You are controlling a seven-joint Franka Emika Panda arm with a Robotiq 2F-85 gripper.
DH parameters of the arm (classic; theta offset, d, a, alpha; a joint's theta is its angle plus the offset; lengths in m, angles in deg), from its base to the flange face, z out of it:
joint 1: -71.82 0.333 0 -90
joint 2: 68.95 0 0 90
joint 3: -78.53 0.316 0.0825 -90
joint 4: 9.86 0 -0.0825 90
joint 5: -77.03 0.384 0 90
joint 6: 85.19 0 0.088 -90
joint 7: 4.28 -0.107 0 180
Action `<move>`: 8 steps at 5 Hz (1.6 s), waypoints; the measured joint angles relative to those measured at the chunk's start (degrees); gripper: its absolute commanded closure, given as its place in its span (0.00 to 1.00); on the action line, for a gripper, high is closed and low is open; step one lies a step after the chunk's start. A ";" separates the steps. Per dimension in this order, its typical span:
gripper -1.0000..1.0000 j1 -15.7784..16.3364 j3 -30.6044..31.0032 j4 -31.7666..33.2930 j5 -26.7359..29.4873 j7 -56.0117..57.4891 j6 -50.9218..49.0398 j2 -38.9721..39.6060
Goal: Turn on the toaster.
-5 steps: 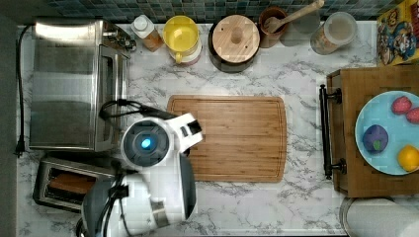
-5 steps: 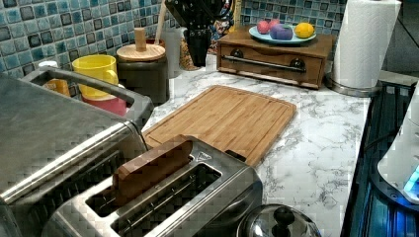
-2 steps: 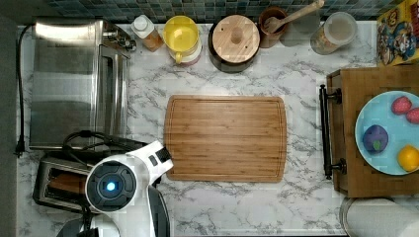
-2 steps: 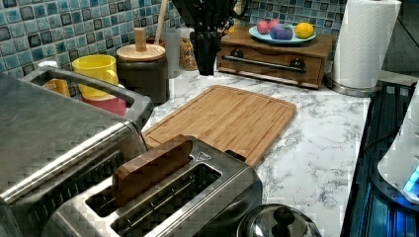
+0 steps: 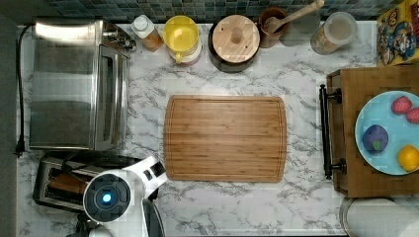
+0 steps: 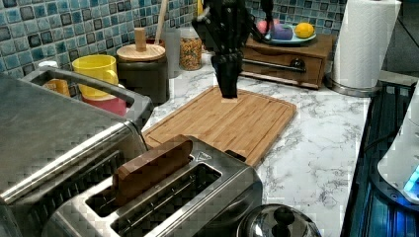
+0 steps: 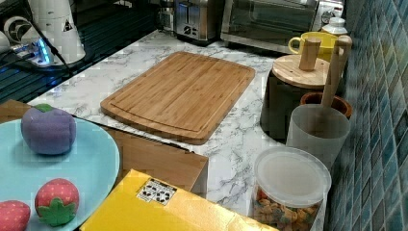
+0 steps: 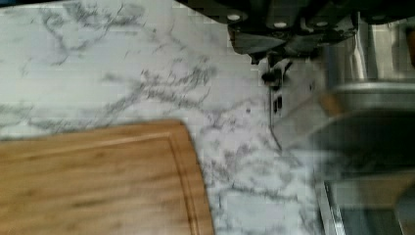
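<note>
The small steel toaster (image 5: 52, 185) stands at the top view's lower left, with a brown bread slice (image 6: 153, 165) upright in one slot. In the left view the toaster (image 6: 197, 197) has a black lever (image 6: 236, 156) at its far end. It shows small at the back in the right view (image 7: 192, 19) and as a steel edge in the wrist view (image 8: 377, 58). The arm's white wrist (image 5: 108, 197) hangs over the toaster's lever end. My black gripper (image 6: 229, 93) points down, shut and holding nothing, above and beyond the lever in the left view.
A big steel toaster oven (image 5: 74, 84) sits beside the toaster. A bamboo cutting board (image 5: 225, 138) lies mid-counter. Mug (image 5: 183, 37), lidded canister (image 5: 234, 39) and jars line the tiled wall. A wooden box (image 5: 346, 133) carries a fruit plate, and a pot lid (image 6: 279, 224) sits by the toaster.
The arm has swung from the cutting board's corner toward the top view's lower left, over the toaster's end. In the left view the gripper has come lower and nearer.
</note>
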 measured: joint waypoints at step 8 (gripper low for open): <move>1.00 4.78 3.87 5.93 2.77 3.95 13.74 0.10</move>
